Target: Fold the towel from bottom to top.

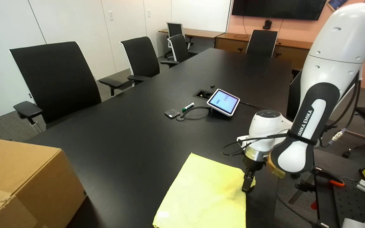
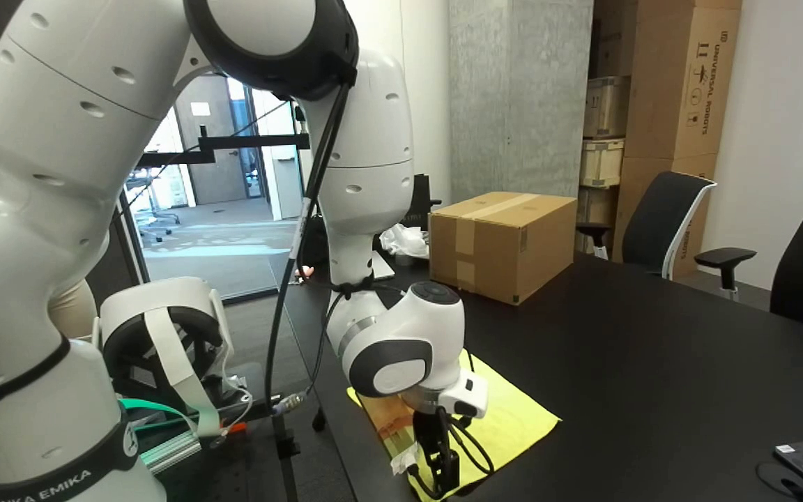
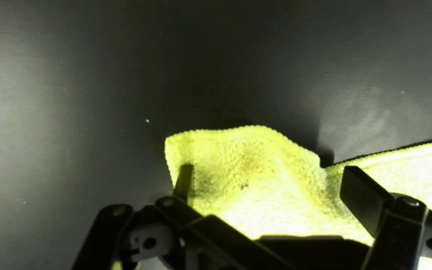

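Note:
The pale yellow towel (image 1: 201, 193) lies spread on the black table (image 1: 131, 139). It also shows in an exterior view (image 2: 513, 411), partly hidden behind the arm. My gripper (image 1: 247, 186) is down at the towel's edge near one corner, on the side by the robot. In an exterior view the gripper (image 2: 447, 477) also points down at the towel. In the wrist view the towel's corner (image 3: 261, 153) is slightly bunched up between the fingers. The gripper (image 3: 268, 168) is open, its two fingers wide apart with towel between them and not pinched.
A brown cardboard box (image 1: 43, 180) stands on the table beyond the towel. A tablet on a stand (image 1: 223, 102), a green-and-white marker (image 1: 188, 106) and a small dark square (image 1: 172, 113) lie further along. The table edge and a cart with tools (image 1: 344, 190) are beside the arm.

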Controlling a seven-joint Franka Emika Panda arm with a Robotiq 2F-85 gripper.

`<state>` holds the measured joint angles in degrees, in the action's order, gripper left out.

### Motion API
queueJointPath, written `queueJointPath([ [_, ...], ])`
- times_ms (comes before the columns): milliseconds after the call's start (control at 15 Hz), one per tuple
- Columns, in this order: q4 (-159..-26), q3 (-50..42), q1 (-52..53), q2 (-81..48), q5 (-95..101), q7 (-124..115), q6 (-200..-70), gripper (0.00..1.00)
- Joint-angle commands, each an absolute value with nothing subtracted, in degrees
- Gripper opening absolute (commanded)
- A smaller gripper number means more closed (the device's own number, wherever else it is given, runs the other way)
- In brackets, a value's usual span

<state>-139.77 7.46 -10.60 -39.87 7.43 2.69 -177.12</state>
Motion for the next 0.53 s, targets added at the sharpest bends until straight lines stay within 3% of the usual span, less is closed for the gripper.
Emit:
queueJointPath([
  [0,-138.43,9.70,-12.77,-41.63,6.12,6.04,-176.95,1.00],
  [133,-138.06,9.36,-12.66,-41.99,6.07,6.33,-176.40,1.00],
  [200,-137.92,9.26,-12.57,-42.15,6.05,6.40,-176.36,0.94],
  [267,-138.02,9.44,-12.78,-41.92,6.02,6.54,-176.03,0.74],
  [467,-137.85,9.16,-12.28,-41.23,5.98,6.58,-174.98,0.64],
])
